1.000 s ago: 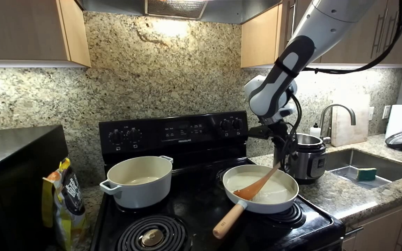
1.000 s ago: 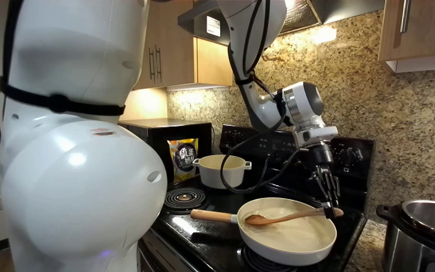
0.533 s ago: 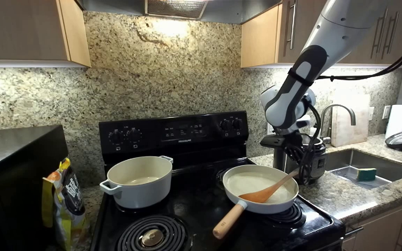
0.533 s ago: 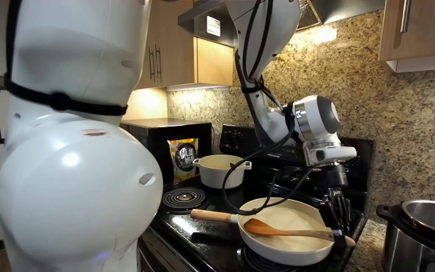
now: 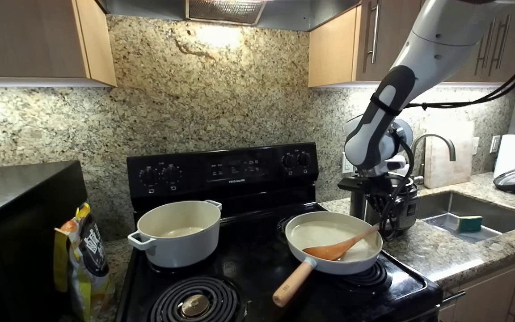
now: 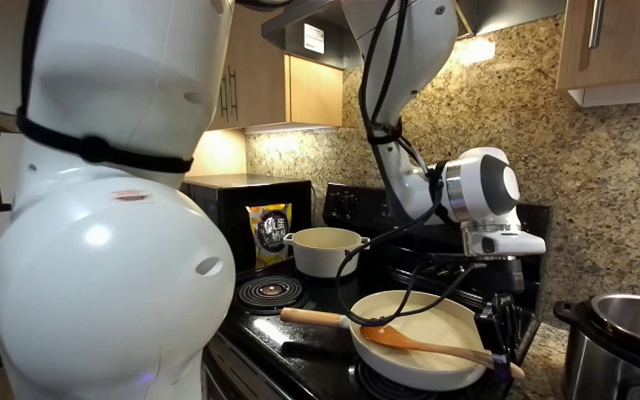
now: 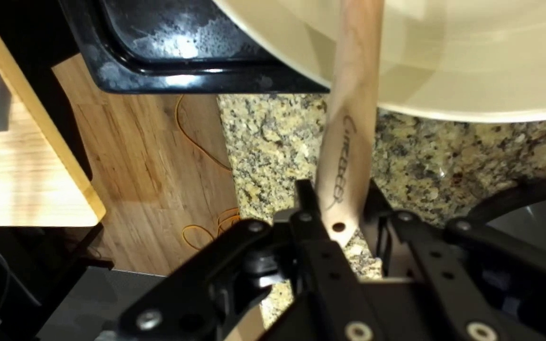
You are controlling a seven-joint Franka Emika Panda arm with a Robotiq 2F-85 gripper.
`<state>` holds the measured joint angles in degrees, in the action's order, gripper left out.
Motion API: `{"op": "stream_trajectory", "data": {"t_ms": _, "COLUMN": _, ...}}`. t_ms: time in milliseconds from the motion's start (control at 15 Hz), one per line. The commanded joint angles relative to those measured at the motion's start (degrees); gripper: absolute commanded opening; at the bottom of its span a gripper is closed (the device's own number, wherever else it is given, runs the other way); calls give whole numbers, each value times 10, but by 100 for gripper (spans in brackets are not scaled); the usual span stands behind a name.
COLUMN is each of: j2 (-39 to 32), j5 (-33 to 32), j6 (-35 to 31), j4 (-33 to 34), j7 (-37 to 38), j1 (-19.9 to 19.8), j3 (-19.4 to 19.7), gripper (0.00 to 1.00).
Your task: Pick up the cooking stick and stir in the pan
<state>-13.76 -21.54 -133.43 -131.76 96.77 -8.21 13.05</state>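
The cooking stick [image 5: 331, 251] is an orange-brown wooden spatula, and in both exterior views [image 6: 425, 347] its blade is down in the pan near the pan's handle. The pan [image 5: 324, 230] is shallow and white with a pale wooden handle, and it stands on the stove [image 6: 436, 379]. My gripper [image 6: 500, 361] is shut on the handle end of the cooking stick, just outside the pan's rim on the side away from the pan's handle. In the wrist view the gripper's fingers [image 7: 341, 201] press both sides of the stick's pale end. Whether the stick touches the rim is unclear.
A white two-handled pot [image 5: 179, 235] stands on the back of the stove. A steel cooker [image 6: 620, 344] stands on the counter close to my gripper. A yellow snack bag [image 5: 90, 259] leans by a black microwave [image 5: 20, 223]. The stove's back panel [image 5: 226, 172] rises behind the pans.
My gripper has moved lower and away from the pan's handle, carrying the stick's end over the rim. The blade has shifted a little within the pan; the pan has not visibly moved.
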Motion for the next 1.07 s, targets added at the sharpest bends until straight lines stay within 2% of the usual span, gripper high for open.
{"op": "stream_trajectory", "data": {"t_ms": 0, "j2": -9, "j5": 46, "j6": -29, "j4": -4, "j7": -57, "j1": -7, "j3": 2, "gripper": 10}}
{"op": "stream_trajectory", "data": {"t_ms": 67, "j2": -12, "j5": 50, "j6": -27, "j4": -2, "j7": -66, "j1": -6, "j3": 3, "gripper": 10}}
{"op": "stream_trajectory", "data": {"t_ms": 133, "j2": -12, "j5": 49, "j6": -27, "j4": -4, "j7": -68, "j1": -5, "j3": 7, "gripper": 51}}
{"op": "stream_trajectory", "data": {"t_ms": 267, "j2": -8, "j5": 46, "j6": -26, "j4": -9, "j7": -77, "j1": -3, "j3": 13, "gripper": 58}}
{"op": "stream_trajectory", "data": {"t_ms": 667, "j2": 11, "j5": 37, "j6": -38, "j4": -30, "j7": -106, "j1": -4, "j3": 27, "gripper": 97}}
{"op": "stream_trajectory", "data": {"t_ms": 1000, "j2": 48, "j5": 45, "j6": -126, "j4": -69, "j7": -140, "j1": -8, "j3": 32, "gripper": 100}}
